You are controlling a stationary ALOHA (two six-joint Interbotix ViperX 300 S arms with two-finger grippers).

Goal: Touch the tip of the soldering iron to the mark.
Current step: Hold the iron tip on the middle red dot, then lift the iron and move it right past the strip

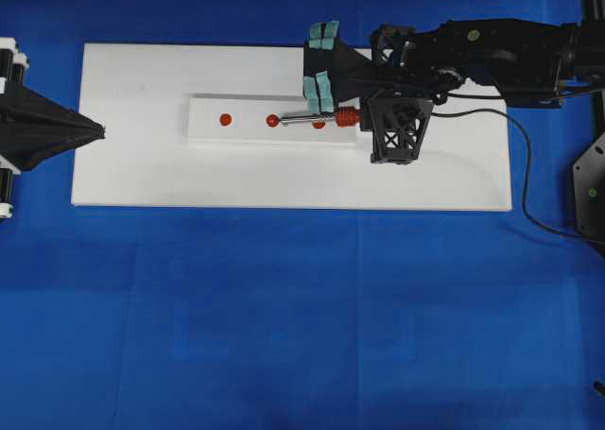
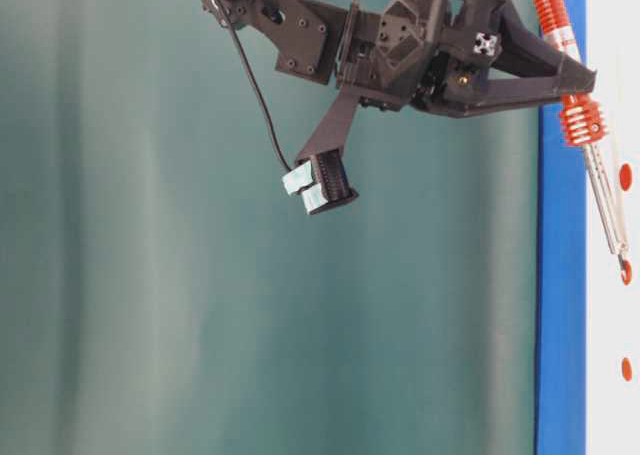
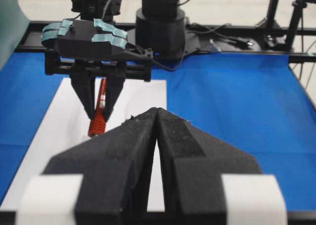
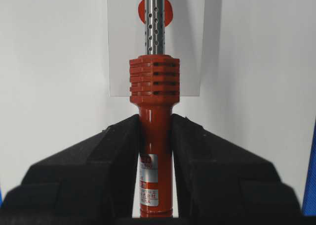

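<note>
My right gripper [image 4: 155, 131] is shut on the red-orange handle of the soldering iron [image 4: 154, 81]. The iron [image 1: 317, 120] lies low over a white strip [image 1: 246, 109] bearing a row of three red dots, its tip pointing left. The right-end dot lies partly hidden under the silver shaft; it peeks out beside the shaft [image 4: 168, 15]. The tip sits at the edge of the mark, the middle dot [image 1: 272, 121]. My left gripper [image 1: 99, 130] rests shut and empty at the board's left edge.
The strip lies on a white board [image 1: 284, 180] on blue cloth. The left-end dot [image 1: 225, 119] is uncovered. The iron's black cord [image 1: 520, 165] trails right, off the board. In the left wrist view the right gripper [image 3: 101, 111] faces my left one.
</note>
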